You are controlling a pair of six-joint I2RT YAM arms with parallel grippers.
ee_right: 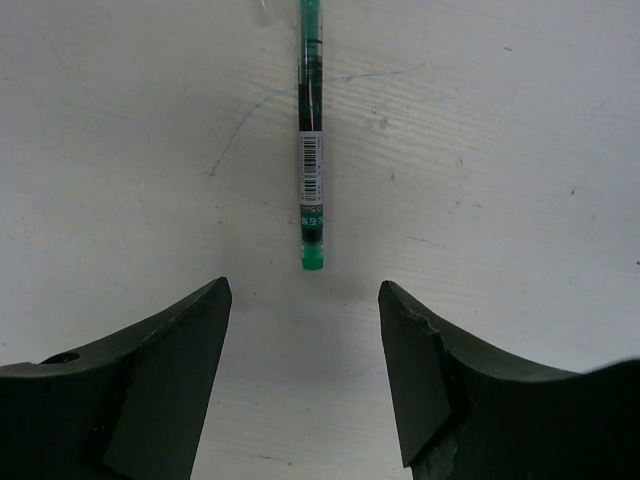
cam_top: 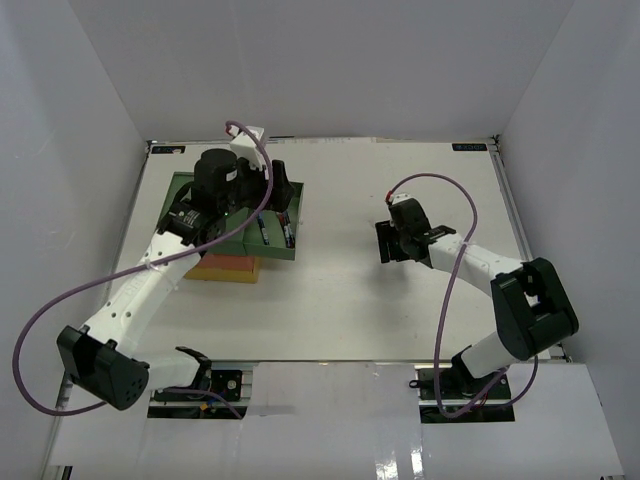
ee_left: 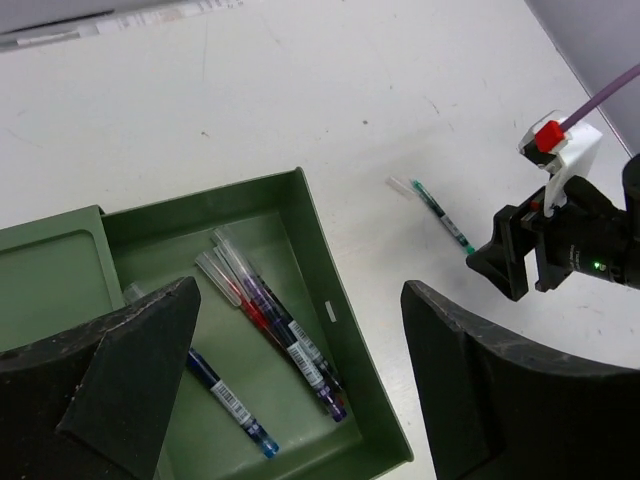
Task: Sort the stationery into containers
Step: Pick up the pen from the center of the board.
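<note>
- In the top view, the boxy drawer stack [cam_top: 225, 265] was seen on the left of the white tabletop [cam_top: 340, 300], in green, red-orange and yellow plastic tiers. Its green drawer [cam_top: 278, 252] was drawn out to the right.
- The left gripper [cam_top: 283, 192] was held above that drawer. The right gripper [cam_top: 392, 242] was lowered toward the tabletop at mid-right, well apart from the stack. A purple cable [cam_top: 448, 290] was looped over the right arm.
- In the left wrist view, the matte black, wedge-shaped fingers [ee_left: 130, 370] were spread wide, with nothing between them.
- Below them the green drawer was shown as a smooth rectangular tray with upright walls. Several thin pens [ee_left: 275, 325] with clear barrels and barcode labels were laid slantwise and roughly parallel on its floor. One was red-inked and one blue, the blue one partly hidden by a finger.
- A green pen [ee_left: 440, 212] was seen on the bare tabletop to the right of the drawer, apart from it. The right gripper was just beside one end of the pen.
- In the right wrist view, the dark, roughly chipped fingers [ee_right: 160, 380] were parted and nothing was gripped.
- The green pen was laid lengthwise ahead of the gap, just beyond the fingertips. It was slender and clear-barrelled, with a white barcode label, and its green end was nearest the fingers.
- The tabletop surface was shown as white, faintly scratched and pencil-marked.
</note>
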